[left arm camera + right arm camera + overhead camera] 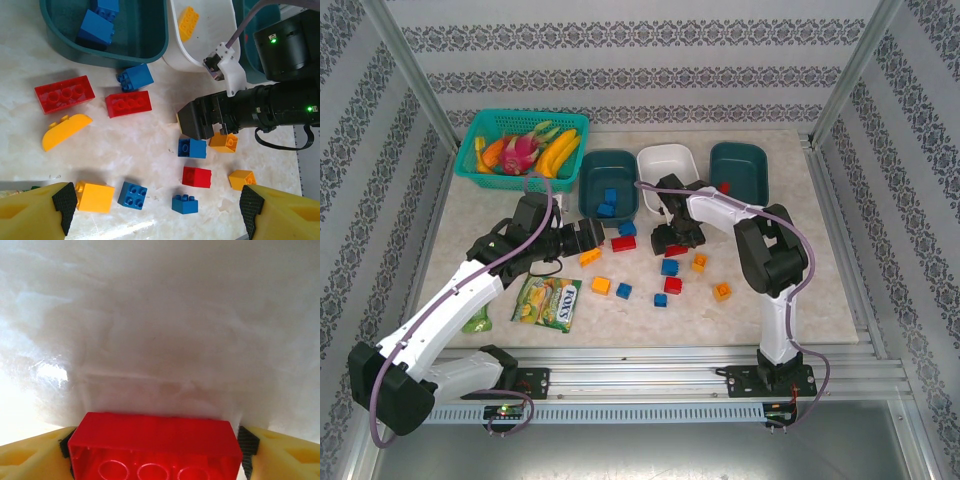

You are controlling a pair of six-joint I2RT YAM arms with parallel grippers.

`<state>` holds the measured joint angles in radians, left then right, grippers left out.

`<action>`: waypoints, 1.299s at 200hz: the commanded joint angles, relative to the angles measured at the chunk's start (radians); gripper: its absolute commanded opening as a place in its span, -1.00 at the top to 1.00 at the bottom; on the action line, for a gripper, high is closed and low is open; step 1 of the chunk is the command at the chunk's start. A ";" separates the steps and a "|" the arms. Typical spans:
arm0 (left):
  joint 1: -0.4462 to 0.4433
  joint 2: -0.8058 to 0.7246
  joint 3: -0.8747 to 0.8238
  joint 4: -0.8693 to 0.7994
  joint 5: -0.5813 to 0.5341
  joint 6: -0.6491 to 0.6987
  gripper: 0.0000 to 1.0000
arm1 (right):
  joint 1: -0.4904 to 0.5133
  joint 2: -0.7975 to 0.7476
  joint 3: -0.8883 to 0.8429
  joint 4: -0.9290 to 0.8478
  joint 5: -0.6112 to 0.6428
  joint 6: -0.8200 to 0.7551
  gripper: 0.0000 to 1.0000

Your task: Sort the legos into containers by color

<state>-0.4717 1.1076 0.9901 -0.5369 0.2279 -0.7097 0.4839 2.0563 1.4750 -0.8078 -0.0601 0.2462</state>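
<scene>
Red, blue and orange-yellow legos [624, 291] lie scattered across the middle of the marble table. A long red lego [155, 442] lies on its side, with my right gripper [154, 450] closing on its two ends; from above this gripper [675, 246] is low at the table, in front of the white container [668, 150]. The left teal container [610, 153] holds blue legos [95, 27]. An orange-yellow lego [189, 22] lies in the white one, and a red lego [725, 187] in the right teal container [745, 165]. My left gripper [157, 210] hangs open above the legos [132, 195], holding nothing.
A green lattice basket [480, 125] of toy fruit stands at the back left. A green-yellow candy packet [548, 300] lies near the front left. My right arm's black wrist [240, 115] reaches across the legos. Metal frame rails [670, 355] border the table.
</scene>
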 commanded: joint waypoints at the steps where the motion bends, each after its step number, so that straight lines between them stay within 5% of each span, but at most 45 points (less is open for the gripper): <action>1: -0.007 -0.001 0.030 0.001 -0.006 -0.010 -0.73 | -0.005 0.011 0.021 -0.005 0.005 0.008 -0.48; 68: -0.035 0.061 0.101 0.012 0.021 0.023 -0.71 | -0.019 -0.221 -0.034 -0.024 0.034 0.061 -0.22; 111: -0.089 0.249 0.271 0.078 0.065 0.051 -0.69 | -0.218 -0.371 -0.038 -0.038 0.060 0.082 -0.22; 158: -0.123 0.467 0.472 0.116 0.118 0.068 -0.68 | -0.415 -0.184 0.174 -0.071 0.047 0.056 -0.22; 205: -0.127 0.577 0.566 0.129 0.142 0.062 -0.67 | -0.456 0.072 0.396 -0.178 0.054 0.016 -0.22; 260: -0.131 0.617 0.618 0.132 0.132 0.044 -0.67 | -0.467 0.203 0.488 -0.204 0.019 0.017 -0.27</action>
<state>-0.5892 1.7145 1.5635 -0.4358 0.3561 -0.6628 0.0277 2.2227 1.9049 -0.9585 -0.0200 0.2806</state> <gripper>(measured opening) 0.836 0.635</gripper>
